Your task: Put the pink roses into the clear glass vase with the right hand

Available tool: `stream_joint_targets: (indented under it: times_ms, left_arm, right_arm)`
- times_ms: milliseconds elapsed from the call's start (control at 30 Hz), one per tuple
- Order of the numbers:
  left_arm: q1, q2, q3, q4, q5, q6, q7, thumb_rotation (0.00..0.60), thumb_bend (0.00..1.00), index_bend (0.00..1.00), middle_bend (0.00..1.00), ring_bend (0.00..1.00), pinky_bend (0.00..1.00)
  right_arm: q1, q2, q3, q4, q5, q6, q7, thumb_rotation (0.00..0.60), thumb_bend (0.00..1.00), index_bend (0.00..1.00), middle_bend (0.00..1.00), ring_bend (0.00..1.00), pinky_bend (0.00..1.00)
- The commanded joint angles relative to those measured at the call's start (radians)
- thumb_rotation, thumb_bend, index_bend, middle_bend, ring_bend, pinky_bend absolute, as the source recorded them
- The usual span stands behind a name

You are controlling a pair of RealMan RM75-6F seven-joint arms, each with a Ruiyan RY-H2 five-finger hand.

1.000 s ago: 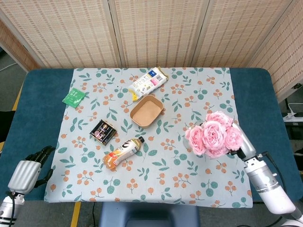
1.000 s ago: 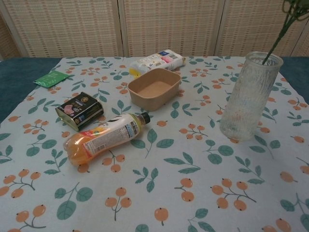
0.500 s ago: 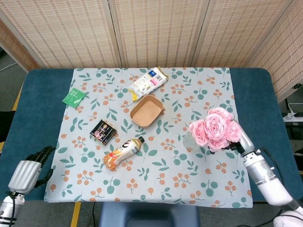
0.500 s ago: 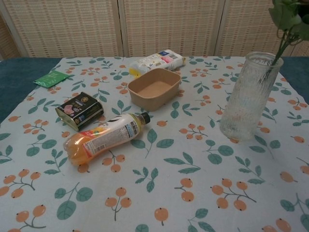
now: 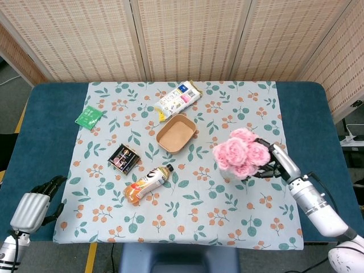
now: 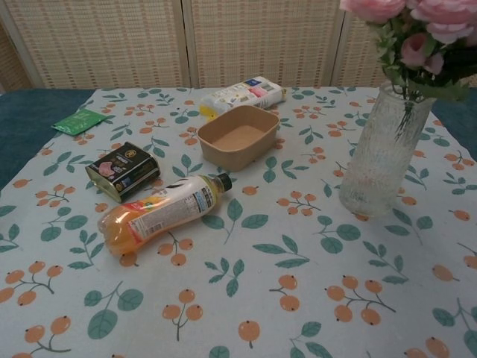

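Note:
The pink roses (image 5: 242,152) stand with their stems down inside the clear glass vase (image 6: 384,153), blooms (image 6: 417,22) just above its rim. In the head view the blooms hide nearly all of the vase at the cloth's right side. My right hand (image 5: 272,163) reaches in from the right and grips the bunch just under the blooms. In the chest view only a dark bit of that hand shows behind the leaves at the right edge. My left hand (image 5: 35,203) hovers above the table's front left corner, fingers apart and holding nothing.
On the floral cloth lie an orange drink bottle (image 6: 160,212) on its side, a dark tin (image 6: 123,171), an empty brown paper bowl (image 6: 237,137), a snack packet (image 6: 242,95) and a green sachet (image 6: 79,121). Folding screens stand behind the table.
My right hand has carried the roses left and down. The stems have slid deeper into the vase, so the blooms now sit at its rim. The left hand has not moved.

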State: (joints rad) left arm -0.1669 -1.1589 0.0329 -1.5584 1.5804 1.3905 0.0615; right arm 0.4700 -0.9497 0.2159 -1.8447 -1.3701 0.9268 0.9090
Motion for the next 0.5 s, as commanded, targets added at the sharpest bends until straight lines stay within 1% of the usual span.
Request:
stream_joint_targets:
  times_ms: [33, 133, 200, 267, 333, 400, 467, 500]
  left_arm:
    - [0.000, 0.000, 0.000, 0.000, 0.000, -0.001, 0.001, 0.600, 0.42, 0.13, 0.14, 0.27, 0.38]
    - [-0.001, -0.001, 0.001, 0.001, -0.001, -0.003, 0.002, 0.600, 0.42, 0.13, 0.14, 0.27, 0.38]
    - [-0.001, 0.000, 0.001, 0.001, -0.003, -0.005, 0.001, 0.600, 0.42, 0.13, 0.14, 0.27, 0.38]
    - [-0.001, 0.000, 0.000, 0.002, -0.006, -0.007, -0.002, 0.600, 0.42, 0.13, 0.14, 0.27, 0.38]
    - [-0.001, 0.000, 0.000, 0.002, -0.006, -0.007, -0.003, 0.600, 0.42, 0.13, 0.14, 0.27, 0.38]
    - [-0.002, 0.000, -0.002, 0.003, -0.009, -0.008, -0.005, 0.600, 0.42, 0.13, 0.14, 0.27, 0.38]
    - [-0.002, 0.000, -0.004, 0.005, -0.015, -0.011, -0.008, 0.600, 0.42, 0.13, 0.14, 0.27, 0.38]
    - [-0.001, 0.000, -0.005, 0.007, -0.021, -0.012, -0.009, 0.600, 0.42, 0.13, 0.14, 0.27, 0.38]
  right_arm:
    - [-0.003, -0.005, 0.000, 0.012, -0.003, 0.011, 0.000, 0.600, 0.13, 0.17, 0.95, 1.00, 1.00]
    - [-0.011, -0.009, -0.003, 0.025, -0.015, 0.032, -0.003, 0.600, 0.08, 0.12, 0.95, 1.00, 1.00]
    - [-0.026, -0.014, -0.011, 0.037, -0.041, 0.067, -0.015, 0.600, 0.07, 0.09, 0.95, 1.00, 1.00]
    - [-0.047, -0.021, -0.023, 0.053, -0.077, 0.116, -0.037, 0.600, 0.06, 0.09, 0.95, 1.00, 1.00]
    - [-0.050, -0.023, -0.025, 0.055, -0.082, 0.123, -0.039, 0.600, 0.06, 0.08, 0.95, 0.99, 1.00]
    - [-0.067, -0.029, -0.037, 0.069, -0.108, 0.159, -0.063, 0.600, 0.06, 0.11, 0.95, 0.99, 1.00]
    - [-0.115, -0.056, -0.064, 0.106, -0.159, 0.258, -0.150, 0.600, 0.06, 0.14, 0.95, 0.98, 1.00]
    - [-0.170, -0.079, -0.094, 0.150, -0.189, 0.344, -0.248, 0.600, 0.06, 0.16, 0.95, 0.98, 1.00]
